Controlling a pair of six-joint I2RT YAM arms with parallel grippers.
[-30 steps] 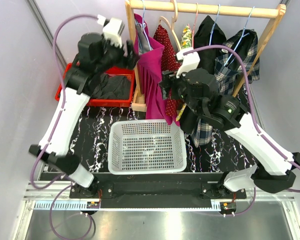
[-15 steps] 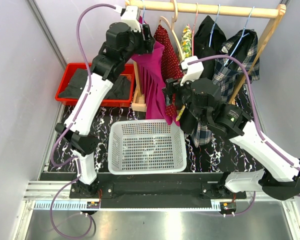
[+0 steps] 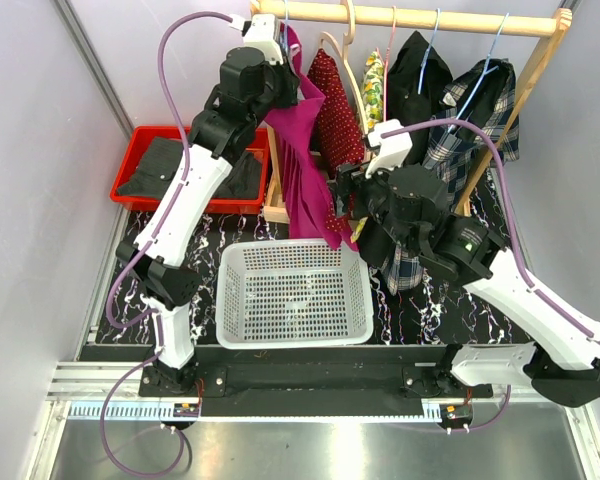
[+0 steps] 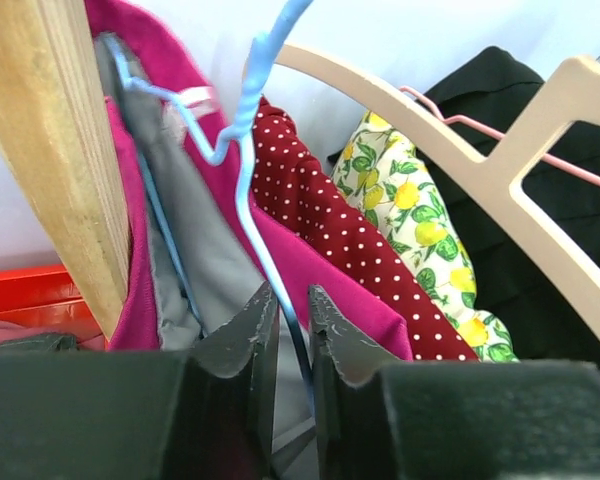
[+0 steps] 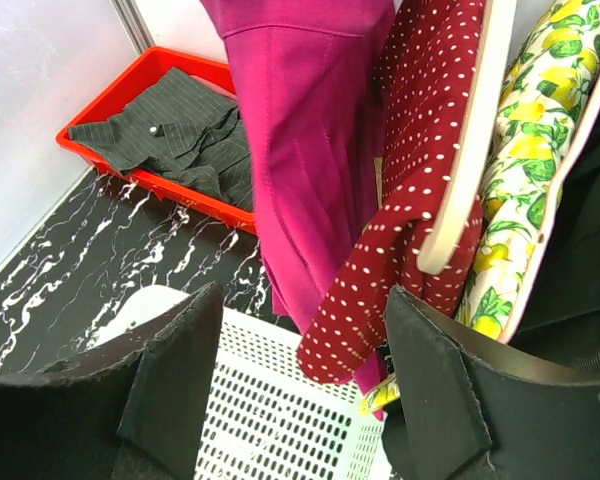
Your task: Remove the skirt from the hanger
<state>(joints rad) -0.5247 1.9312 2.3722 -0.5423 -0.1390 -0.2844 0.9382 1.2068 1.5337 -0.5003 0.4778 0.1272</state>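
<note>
At the far left, a red tray [image 5: 185, 197] holds a dark striped garment [image 5: 170, 125]. The left gripper [image 4: 290, 305] is up at the left end of the wooden rail [image 3: 420, 17], and its fingers pinch the wire of the blue hanger [image 4: 246, 160]. From this hanger hangs the magenta skirt [image 3: 305, 170], just beside a red dotted garment [image 5: 420, 150]. The right gripper [image 5: 302, 330] stands lower, in front of both garments. It is widely spread and empty, near the far rim of the white basket [image 3: 290, 246].

Pale lilac walls [image 3: 30, 200] stand at nine and three o'clock. A wooden garment rack [image 3: 430, 17] crosses twelve o'clock, above a black marbled tabletop [image 3: 420, 320].
</note>
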